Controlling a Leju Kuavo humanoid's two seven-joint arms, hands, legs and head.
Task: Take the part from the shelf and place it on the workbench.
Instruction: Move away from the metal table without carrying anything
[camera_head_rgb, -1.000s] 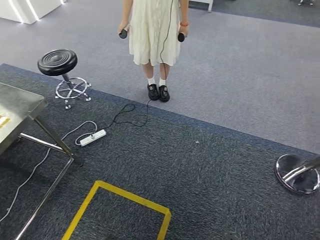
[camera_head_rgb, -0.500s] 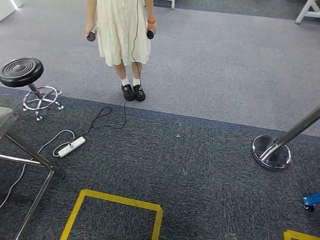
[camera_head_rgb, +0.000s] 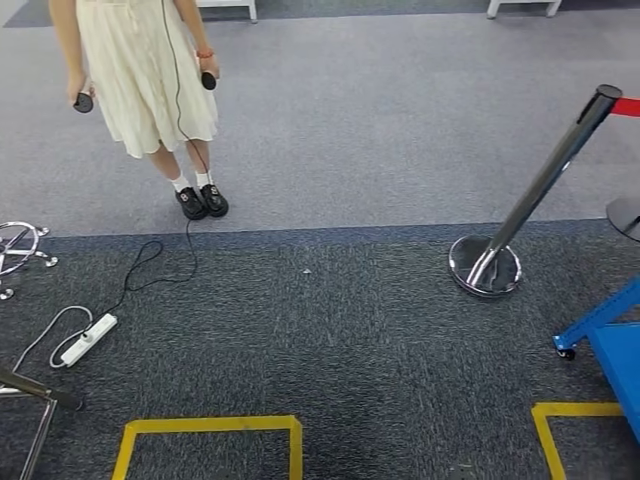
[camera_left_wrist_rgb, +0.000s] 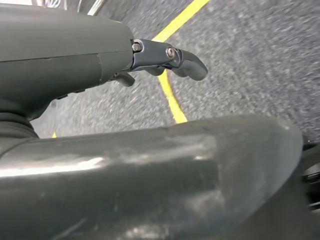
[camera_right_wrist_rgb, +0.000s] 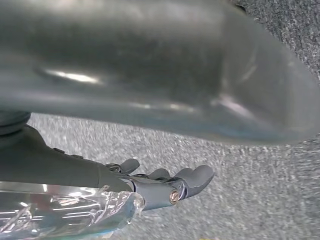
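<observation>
Right hand (camera_right_wrist_rgb: 158, 182) is open and empty over dark grey carpet (camera_head_rgb: 377, 340); left hand (camera_left_wrist_rgb: 162, 57) holds nothing, fingers extended. Yellow floor tape (camera_head_rgb: 207, 428) and a person in a cream dress (camera_head_rgb: 147, 75) nearby.

The left hand (camera_left_wrist_rgb: 166, 57) hangs over the carpet with its dark fingers (camera_left_wrist_rgb: 188, 64) stretched out nearly straight and close together; nothing lies between them, and the thumb is not clear. The right hand (camera_right_wrist_rgb: 166, 185) also hangs low, its fingers (camera_right_wrist_rgb: 198, 177) extended side by side with slightly curved tips. Clear plastic lies along the back of the right hand, behind the fingertips; the hand holds nothing.
</observation>
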